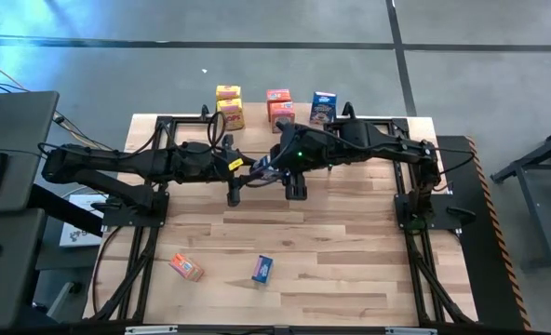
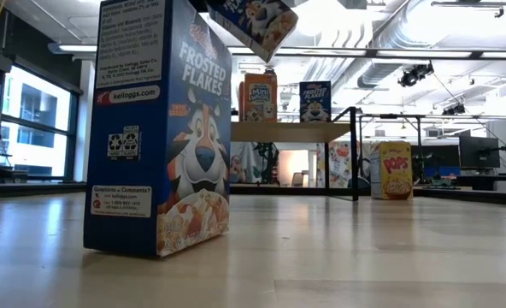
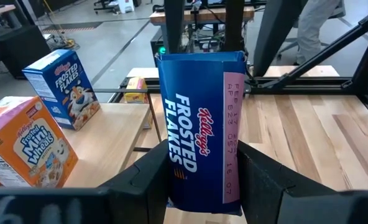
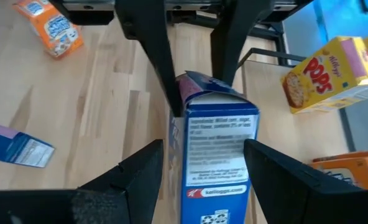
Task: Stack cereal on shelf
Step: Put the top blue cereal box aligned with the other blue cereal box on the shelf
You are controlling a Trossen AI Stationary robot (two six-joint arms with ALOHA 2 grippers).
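Wooden table [image 1: 350,270], blue cereal box [image 3: 199,155] clamped in left gripper [image 3: 202,186], right gripper [image 4: 199,180] apart around it.

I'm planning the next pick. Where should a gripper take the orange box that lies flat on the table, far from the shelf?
Come from straight above the orange box and pinch its two long narrow sides, wrist turned to match its diagonal. It lies flat, broad front up. For now the left gripper holds a blue box mid-table, with the right gripper at its other end.
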